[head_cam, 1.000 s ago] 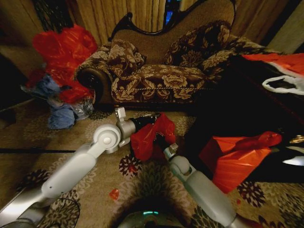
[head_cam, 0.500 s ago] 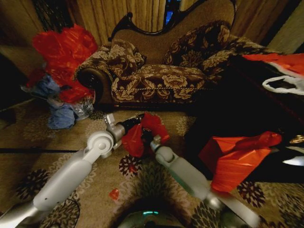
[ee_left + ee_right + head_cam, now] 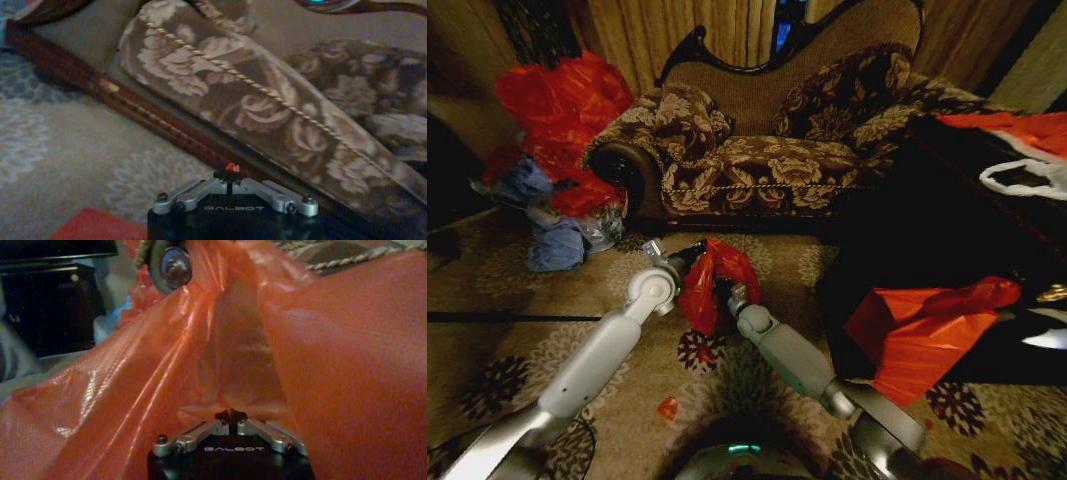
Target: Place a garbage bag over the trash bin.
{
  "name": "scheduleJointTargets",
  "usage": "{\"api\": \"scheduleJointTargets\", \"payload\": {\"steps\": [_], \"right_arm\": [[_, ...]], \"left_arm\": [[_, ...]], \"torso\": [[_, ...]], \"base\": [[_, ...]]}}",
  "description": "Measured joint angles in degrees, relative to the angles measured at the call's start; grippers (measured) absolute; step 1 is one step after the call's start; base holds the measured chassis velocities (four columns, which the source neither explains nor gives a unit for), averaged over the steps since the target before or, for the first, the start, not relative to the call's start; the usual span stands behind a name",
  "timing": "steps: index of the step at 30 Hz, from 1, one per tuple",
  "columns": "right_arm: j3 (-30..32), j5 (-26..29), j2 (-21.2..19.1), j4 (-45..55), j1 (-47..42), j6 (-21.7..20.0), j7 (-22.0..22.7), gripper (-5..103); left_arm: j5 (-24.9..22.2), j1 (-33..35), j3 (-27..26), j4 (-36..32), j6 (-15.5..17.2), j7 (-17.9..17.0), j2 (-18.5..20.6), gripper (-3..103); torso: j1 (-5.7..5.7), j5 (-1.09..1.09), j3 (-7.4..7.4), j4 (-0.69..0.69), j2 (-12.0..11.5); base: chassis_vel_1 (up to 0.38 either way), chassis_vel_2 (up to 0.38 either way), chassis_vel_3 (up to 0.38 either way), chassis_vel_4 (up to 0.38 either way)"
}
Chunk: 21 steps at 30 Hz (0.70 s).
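Note:
The garbage bag point(image 3: 705, 285) is thin, glossy and red, and hangs crumpled above the carpet in front of the sofa, held between both arms. My left gripper point(image 3: 693, 257) is at its upper left edge. In the left wrist view this gripper point(image 3: 230, 172) is shut, with a small bit of red plastic at its tips. My right gripper point(image 3: 726, 293) is at the bag's lower right. In the right wrist view it point(image 3: 230, 416) is shut on the red film of the bag point(image 3: 333, 365), which spreads upward around it. The trash bin is out of view.
A floral sofa point(image 3: 757, 150) stands straight ahead. Bulging red sacks point(image 3: 562, 105) and blue bundles point(image 3: 557, 245) lie at the left. A dark table point(image 3: 927, 230) at the right carries a red-orange plastic sheet point(image 3: 922, 325) and a white bag point(image 3: 1027, 178). A red scrap point(image 3: 667, 408) lies on the carpet.
Both arms have moved lower, carrying the bag with them. The bag now hangs narrower and more bunched between the two grippers.

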Motion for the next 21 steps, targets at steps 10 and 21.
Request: {"api": "scheduleJointTargets", "payload": {"steps": [10, 21], "right_arm": [[0.82, 4.47, 3.25, -7.04, 3.22, -3.13, -0.05, 0], [0.23, 11.45, 5.48, -11.73, 6.84, -11.46, 3.44, 0]], "left_arm": [[2.97, -2.34, 0.48, 10.94, 0.15, -2.40, -6.79, 0], [4.33, -3.37, 0.02, 14.65, 0.19, -3.58, -8.84, 0]], "torso": [[0.00, 0.00, 0.00, 0.01, 0.01], [-0.01, -0.01, 0.00, 0.02, 0.01]], "base": [[0.000, 0.000, 0.000, 0.000], [0.000, 0.000, 0.000, 0.000]]}}
